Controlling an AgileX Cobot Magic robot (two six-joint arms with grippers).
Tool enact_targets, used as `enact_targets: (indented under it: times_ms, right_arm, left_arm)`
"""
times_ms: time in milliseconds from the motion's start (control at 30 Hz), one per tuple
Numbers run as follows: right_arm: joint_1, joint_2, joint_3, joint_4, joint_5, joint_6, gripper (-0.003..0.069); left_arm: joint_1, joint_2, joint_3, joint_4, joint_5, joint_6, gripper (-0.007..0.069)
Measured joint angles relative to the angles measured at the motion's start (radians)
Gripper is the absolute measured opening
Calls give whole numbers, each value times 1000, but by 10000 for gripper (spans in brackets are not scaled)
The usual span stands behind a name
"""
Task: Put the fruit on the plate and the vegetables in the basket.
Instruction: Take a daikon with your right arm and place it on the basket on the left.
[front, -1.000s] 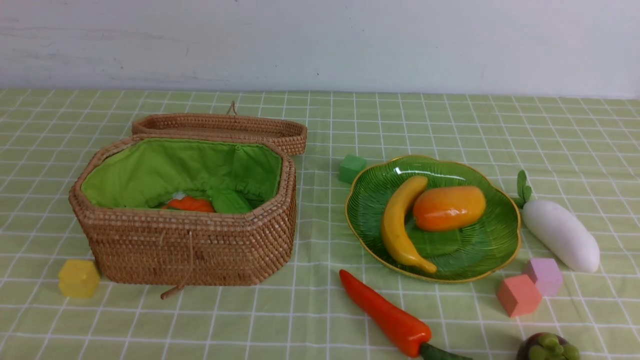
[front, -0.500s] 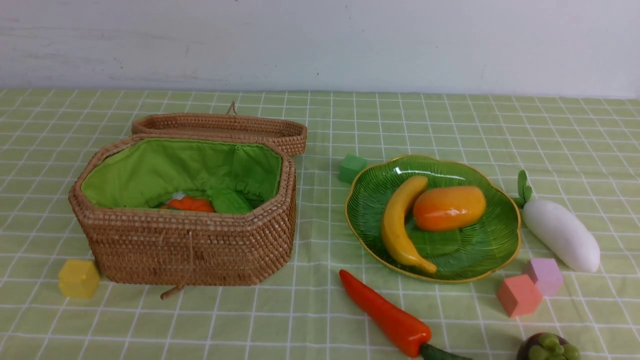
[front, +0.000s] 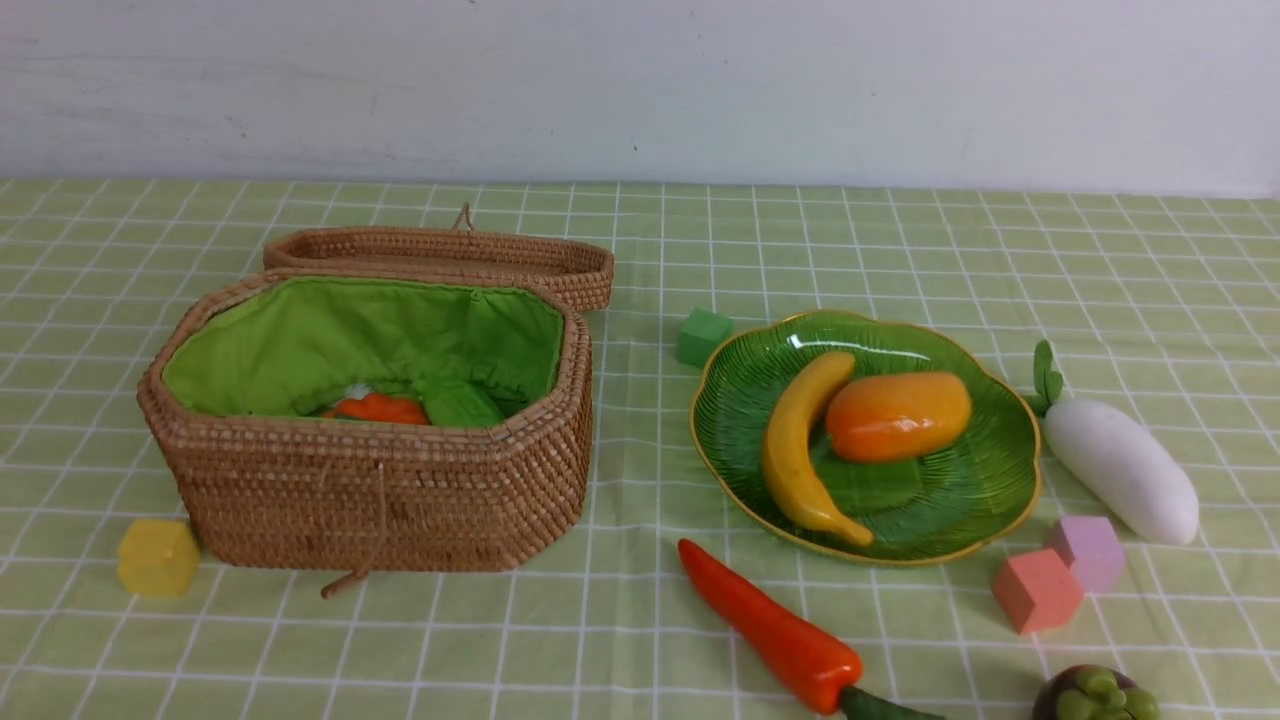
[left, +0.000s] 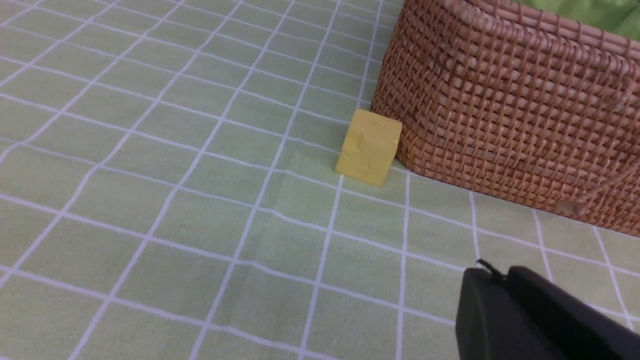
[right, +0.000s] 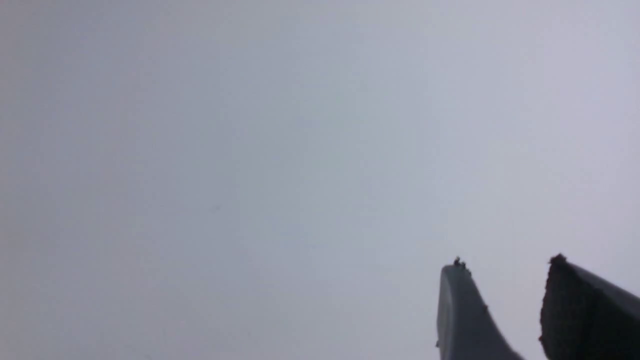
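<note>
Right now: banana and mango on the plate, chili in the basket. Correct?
No. The chili lies on the cloth in front of the plate, not in the basket; the front view shows it. The banana and mango are on the plate.

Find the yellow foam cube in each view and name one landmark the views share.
Front view: yellow cube low at the left, by the basket and its near corner.
Left wrist view: yellow cube near the middle, beside the basket wall.
Right wrist view: not in it; only the right gripper, open, on blank grey.
Shared landmark: the basket.
</note>
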Motion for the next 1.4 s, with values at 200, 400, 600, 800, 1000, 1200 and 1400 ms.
enact_targets:
  times_ms: [200, 400, 600, 800, 1000, 1200, 1400]
  right_arm:
    - [0, 278, -95, -110, 160, 0, 242]
    - [0, 526, -94, -117, 195, 0, 242]
    - [0, 823, -232, -113, 325, 0, 242]
    - [0, 1118, -512, -87, 554, -43, 249]
    - [1, 1368, -691, 26, 740, -212, 386]
    - [1, 1500, -723, 63, 754, -365, 629]
    - [1, 1598, -729, 1, 658, -447, 666]
  left_arm:
    - [0, 0, 0, 0, 0, 0, 39]
    - [0, 0, 0, 0, -1, 0, 39]
    - [0, 0, 0, 0, -1, 0, 39]
    - [0, 0, 0, 0, -1, 0, 48]
    - [0, 0, 0, 0, -1, 0, 50]
    - [0, 0, 0, 0, -2, 0, 50]
    - [0, 0, 0, -1, -2, 0, 52]
